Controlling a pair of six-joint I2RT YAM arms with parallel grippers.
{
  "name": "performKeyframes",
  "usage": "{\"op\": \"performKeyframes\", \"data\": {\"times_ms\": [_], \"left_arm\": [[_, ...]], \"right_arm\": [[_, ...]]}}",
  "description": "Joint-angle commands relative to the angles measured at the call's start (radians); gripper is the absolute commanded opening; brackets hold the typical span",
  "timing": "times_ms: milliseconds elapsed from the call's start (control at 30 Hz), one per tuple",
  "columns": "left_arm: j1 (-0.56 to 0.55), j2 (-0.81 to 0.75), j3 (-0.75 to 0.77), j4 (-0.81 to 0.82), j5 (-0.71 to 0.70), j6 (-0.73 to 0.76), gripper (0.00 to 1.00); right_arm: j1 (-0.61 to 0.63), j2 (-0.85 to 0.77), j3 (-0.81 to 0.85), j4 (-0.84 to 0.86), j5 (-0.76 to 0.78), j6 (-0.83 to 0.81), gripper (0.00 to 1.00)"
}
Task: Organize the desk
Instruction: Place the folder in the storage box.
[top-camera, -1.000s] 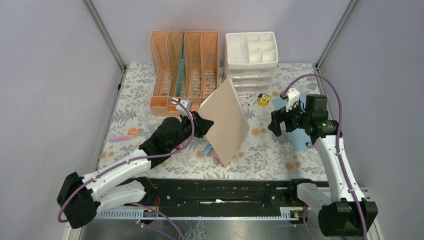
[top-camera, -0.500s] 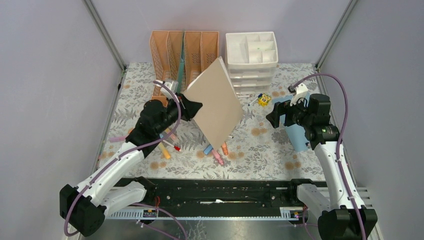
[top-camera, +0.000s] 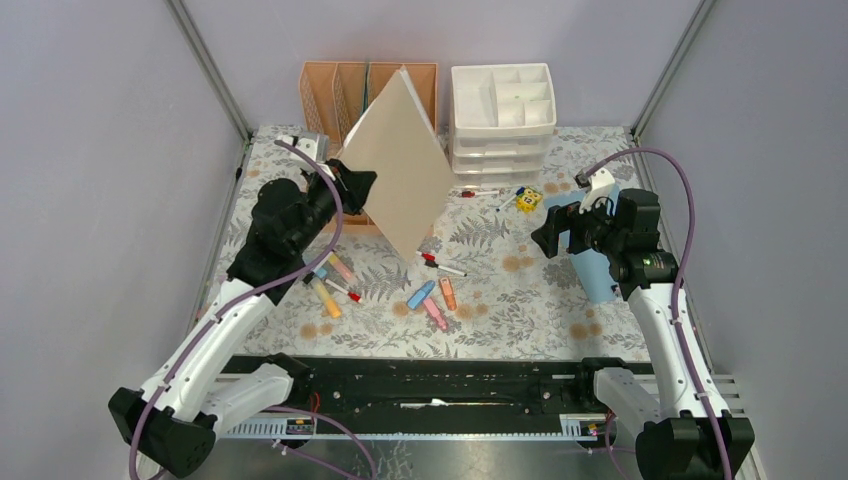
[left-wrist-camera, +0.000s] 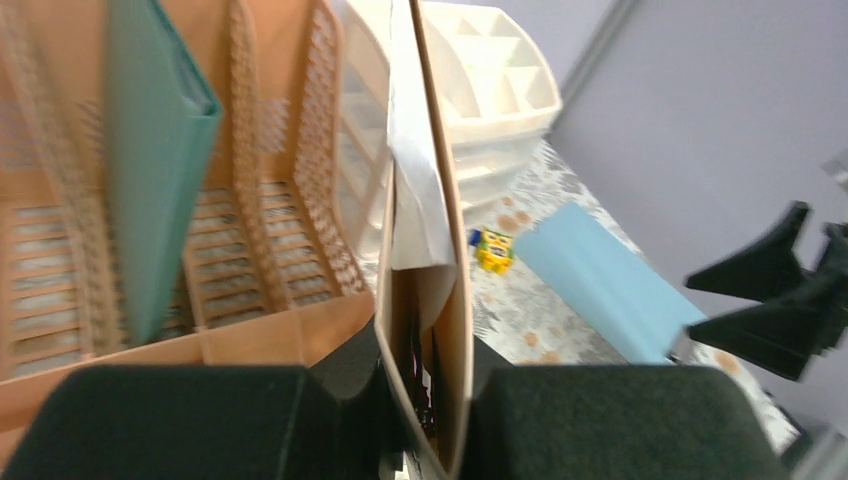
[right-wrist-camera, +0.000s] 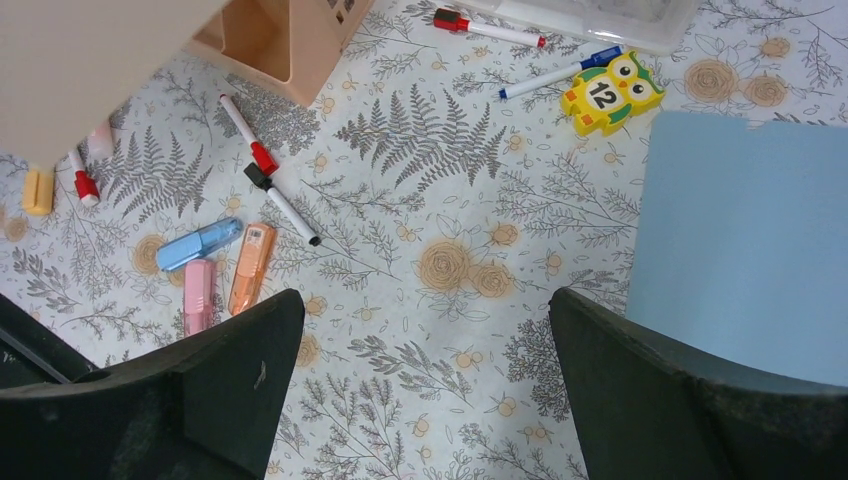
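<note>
Peach rack (left-wrist-camera: 270, 335) holds one green folder (left-wrist-camera: 155, 180); left gripper (left-wrist-camera: 425, 400) clamps a tan folder (top-camera: 395, 165), right gripper (right-wrist-camera: 425, 310) gapes empty.

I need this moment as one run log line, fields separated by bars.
left gripper: shut on tan folder, near file rack | right gripper: open, empty, over desk | markers scattered

Fern-print surface (top-camera: 520, 300): peach file rack (top-camera: 322, 95) and white drawer unit (top-camera: 500, 110) along the back. Yellow owl toy (top-camera: 528, 199) near the drawers, blue sheet (top-camera: 598, 278) right, pastel highlighters (top-camera: 433, 298) centre, red-capped markers (top-camera: 440, 266) just behind them.
</note>
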Motion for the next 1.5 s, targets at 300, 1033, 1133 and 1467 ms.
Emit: {"op": "performKeyframes", "data": {"times_ms": [300,1033,1133,1467], "left_arm": [[0.005,-0.011,0.128,0.04,-0.302,0.182,0.0],[0.005,0.278,0.286,0.197,-0.375,0.318,0.0],[0.005,0.312,0.29,0.244,-0.376,0.341,0.0],[0.007,0.435,0.316,0.365,-0.332,0.485,0.0]], "right_arm": [[-0.003,-0.025,-0.007,0.034,-0.027,-0.02,1.0],[-0.004,-0.025,-0.009,0.034,-0.03,-0.021,1.0],[-0.004,-0.029,-0.009,0.034,-0.028,-0.021,1.0],[-0.004,-0.033,-0.008,0.034,-0.028,-0.021,1.0]]}}
